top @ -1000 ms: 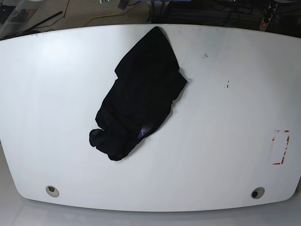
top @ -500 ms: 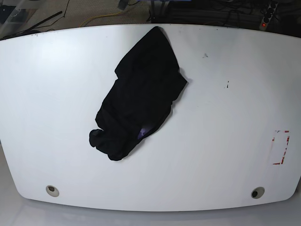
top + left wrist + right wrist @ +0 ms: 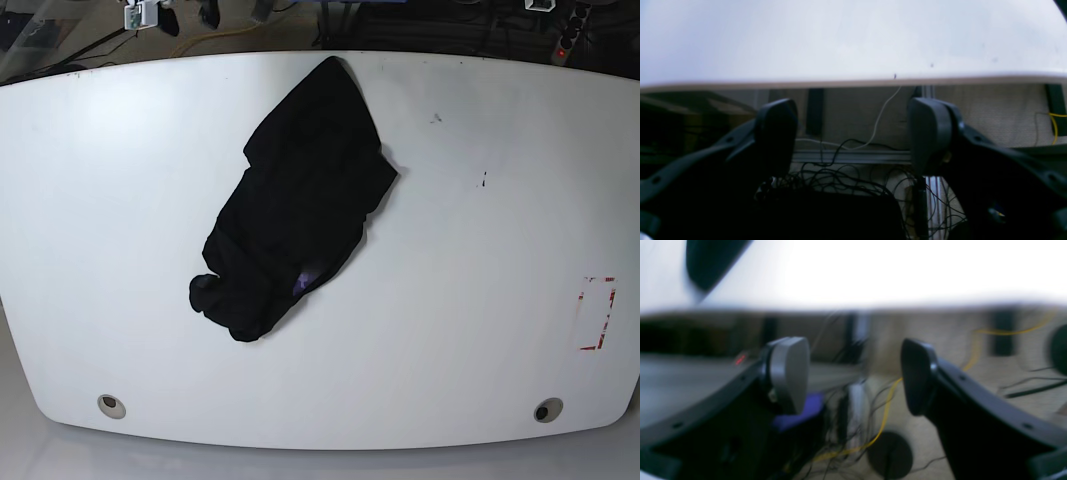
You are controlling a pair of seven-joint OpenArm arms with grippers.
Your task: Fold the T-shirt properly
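1. Since the earlier base frames, small bits of both arms now show at the far edge; T-shirt (image 3: 295,215) unmoved.
2. T-shirt lies crumpled, mid-left on white table (image 3: 480,330), purple patch (image 3: 305,281) showing.
3. Left gripper (image 3: 853,136) and right gripper (image 3: 853,373): fingers apart, empty, beyond the table's far edge.
4. Likely best: reach in, pinch opposite hems, spread the cloth flat before folding.

No readable text, label or number shows anywhere; the red-marked patch (image 3: 597,313) on the table (image 3: 480,300) carries nothing legible at this size.
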